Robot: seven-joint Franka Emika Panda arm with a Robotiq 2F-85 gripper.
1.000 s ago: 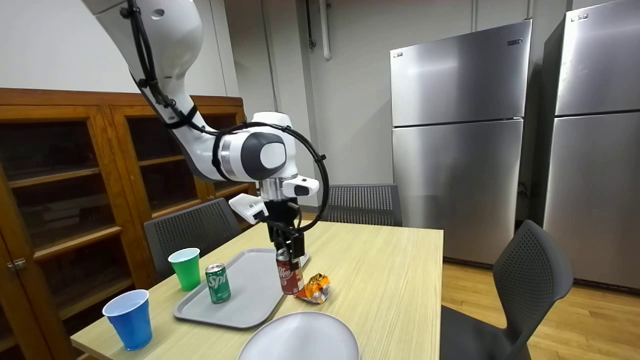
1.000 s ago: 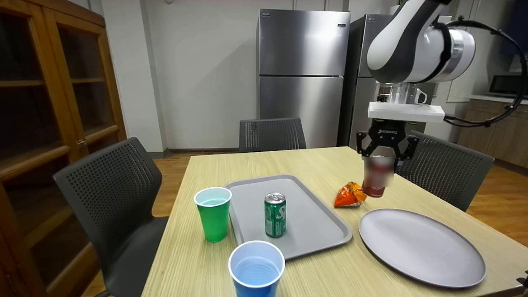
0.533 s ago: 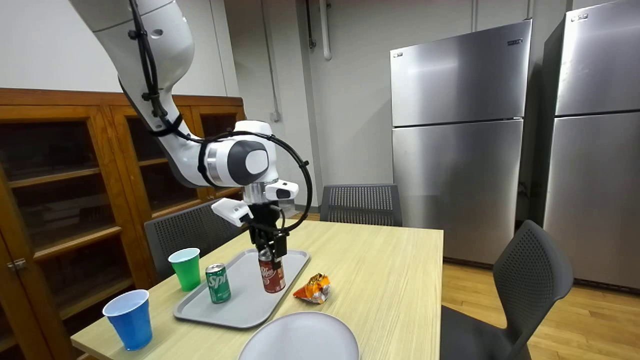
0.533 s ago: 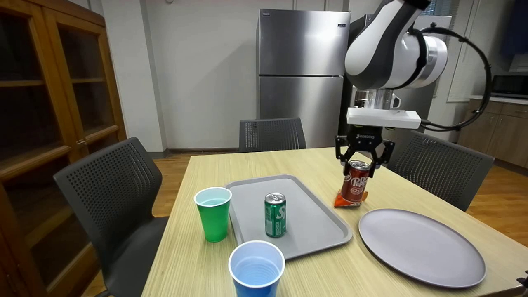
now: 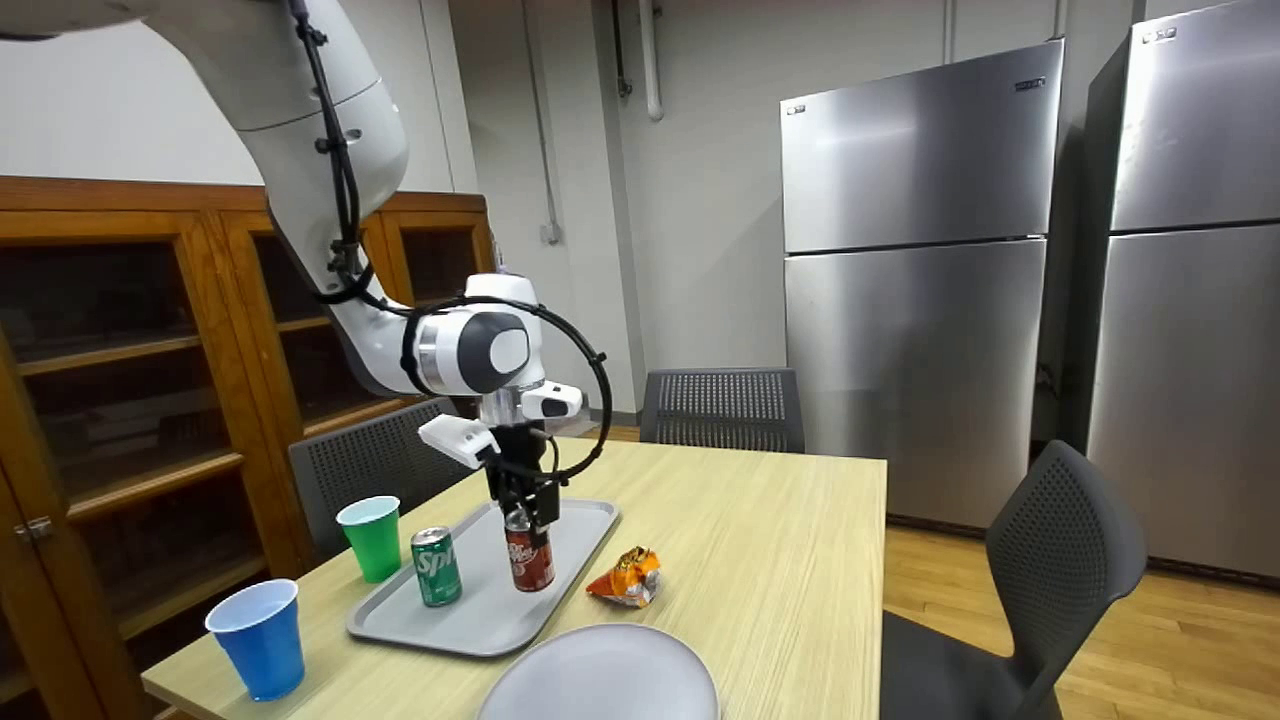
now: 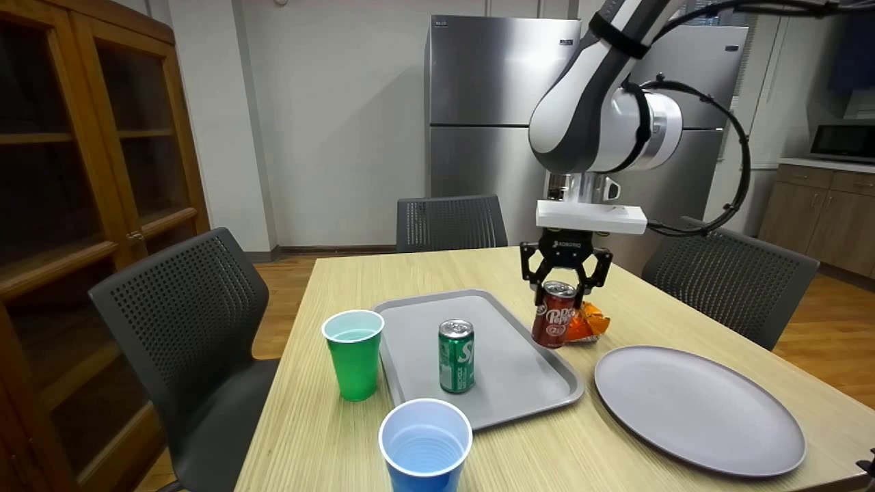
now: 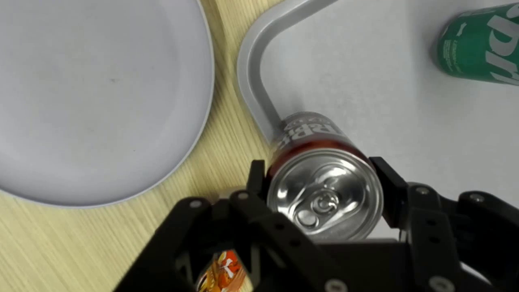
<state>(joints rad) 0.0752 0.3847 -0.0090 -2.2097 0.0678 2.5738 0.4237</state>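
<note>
Claw (image 7: 320, 182) pinches red can (image 6: 554, 318) near its top, seemingly above the edge of tray (image 6: 506, 362); base contact unclear. Risk: released across that raised edge, it could tip; a weak pinch could let it slip.

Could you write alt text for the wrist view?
A two-fingered black gripper clasps a dark red metal can with a silver lid. Nearby are a flat grey tray bearing a green metal can, and a round-edged grey plate.
</note>
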